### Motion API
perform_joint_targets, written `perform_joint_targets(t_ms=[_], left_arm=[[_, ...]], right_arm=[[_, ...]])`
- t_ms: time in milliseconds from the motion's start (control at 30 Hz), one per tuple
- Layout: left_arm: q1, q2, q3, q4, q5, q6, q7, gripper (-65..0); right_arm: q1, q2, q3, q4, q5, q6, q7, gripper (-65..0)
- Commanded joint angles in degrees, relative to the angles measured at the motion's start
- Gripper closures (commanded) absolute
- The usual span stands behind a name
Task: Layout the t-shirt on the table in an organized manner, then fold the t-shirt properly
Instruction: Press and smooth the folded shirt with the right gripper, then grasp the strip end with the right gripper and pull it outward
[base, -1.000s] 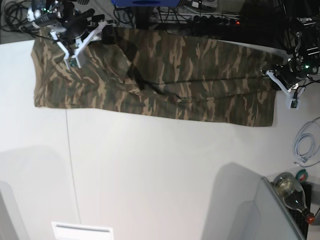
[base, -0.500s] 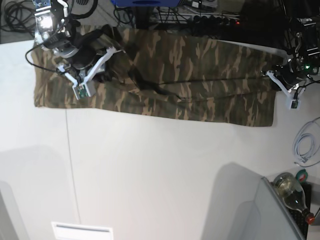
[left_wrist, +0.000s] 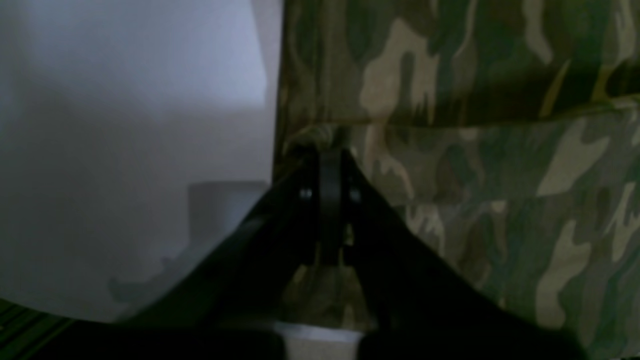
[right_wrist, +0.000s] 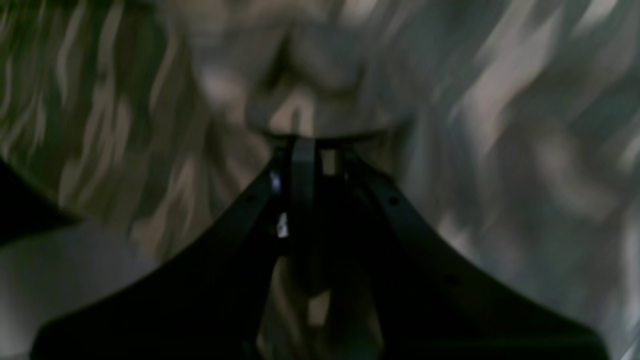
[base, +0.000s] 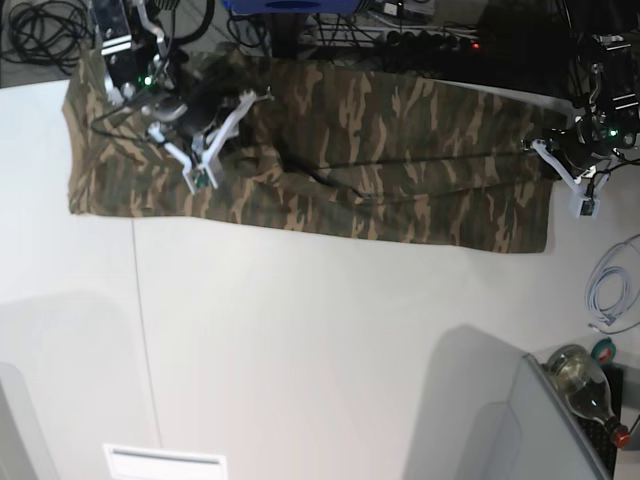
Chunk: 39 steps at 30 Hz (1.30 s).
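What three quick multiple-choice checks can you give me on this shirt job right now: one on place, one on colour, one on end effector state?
1. Where does the t-shirt lie on the table?
A. along the far edge
B. in the near corner
C. hanging off the near side

2. What is the shirt's print?
A. plain navy
B. olive, tan and dark brown camouflage
C. red stripes

3. How is the left end effector?
A. wide open above bare table
B. shut on the shirt's edge
C. holding a bottle

Answers: 1 A, the base view shows it spread along the far side. 2 B, camouflage shows in every view. 3 B, the left wrist view shows cloth bunched at its closed tips.

Matt cloth t-shirt (base: 400, 150); smooth white table (base: 330, 340).
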Motion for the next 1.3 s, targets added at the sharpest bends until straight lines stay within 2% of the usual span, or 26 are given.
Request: perform_joint_targets(t_ms=[0,100,233,267,367,400,433,467,533,567,600,633,767,867,933,1067,1267], left_arm=[[-0.32,-1.22,-0.39,0.87,-0.18,0.03,-0.57,0.0],[-0.14,-1.22,-0.39,0.95,-0.18,0.03,-0.57,0.0],[0.04,-1.4,-0.48,0.95,-0.18,0.03,-0.57,0.0],[0.04,-1.48,-0.48,0.95,-0.18,0.03,-0.57,0.0],[0.21,-1.48,-0.48,0.95,-0.18,0.03,-0.57,0.0],[0.21,-1.48,-0.48,0.95,-0.18,0.03,-0.57,0.0],[0.21,-1.48,-0.48,0.95,-0.18,0.03,-0.57,0.0],[0.21,-1.4,-0.48,0.95,-0.18,0.03,-0.57,0.0],[0.21,-1.31,-0.48,0.95,-0.18,0.03,-0.57,0.0],[0.21,-1.22,-0.48,0.95,-0.18,0.03,-0.57,0.0],[0.21,-1.22,-0.48,0.95,-0.18,0.03,-0.57,0.0],[0.12,-1.22,-0.48,0.95,-0.18,0.03,-0.57,0.0],[-0.05,-1.13,-0.48,0.95,-0.18,0.03,-0.57,0.0],[0.04,-1.13,-0.48,0.95,-0.18,0.03,-0.57,0.0],[0.04,-1.13,-0.48,0.95,-0.18,0.03,-0.57,0.0],[0.12,-1.13,-0.48,0.95,-0.18,0.03,-0.57,0.0],[0.21,-1.31,-0.48,0.95,-0.18,0.03,-0.57,0.0]], right_arm=[[0.87,-0.78,-0.19,0.05,0.52,0.23,0.64,-6.5],[2.28,-0.7,-0.28,1.19,0.52,0.32,0.38,-6.5],[-1.5,0.97,0.33,11.48,0.34,-1.09,0.29,-6.8],[-3.17,1.59,0.86,14.64,0.34,-3.11,0.38,-6.8],[-8.53,1.33,5.08,20.27,0.6,-11.9,0.47,-7.2],[-10.03,1.33,6.31,21.32,0.78,-14.19,0.56,-9.5],[-11.17,1.33,7.28,21.67,0.87,-14.98,0.56,-13.5],[-12.22,1.06,8.25,21.67,1.39,-14.98,0.56,-19.1],[-14.16,0.18,11.23,21.32,4.74,-14.89,0.47,-35.0],[-14.77,0.01,12.73,21.15,6.41,-14.89,0.56,-41.0],[-15.21,0.01,14.14,20.62,8.16,-14.89,0.82,-44.3],[-15.57,0.01,15.63,19.65,10.19,-14.89,1.0,-44.0],[-15.39,-0.26,21.52,14.2,17.22,-14.81,4.25,-35.0],[-13.19,0.18,23.54,9.19,21.17,-14.81,4.42,-35.0],[-11.52,0.18,24.6,6.2,21.17,-14.54,4.42,-35.0],[-8.09,0.18,27.23,1.98,21.0,-10.76,4.42,-35.0],[-6.51,0.27,30.93,-0.13,20.91,-10.15,4.25,-35.0]])
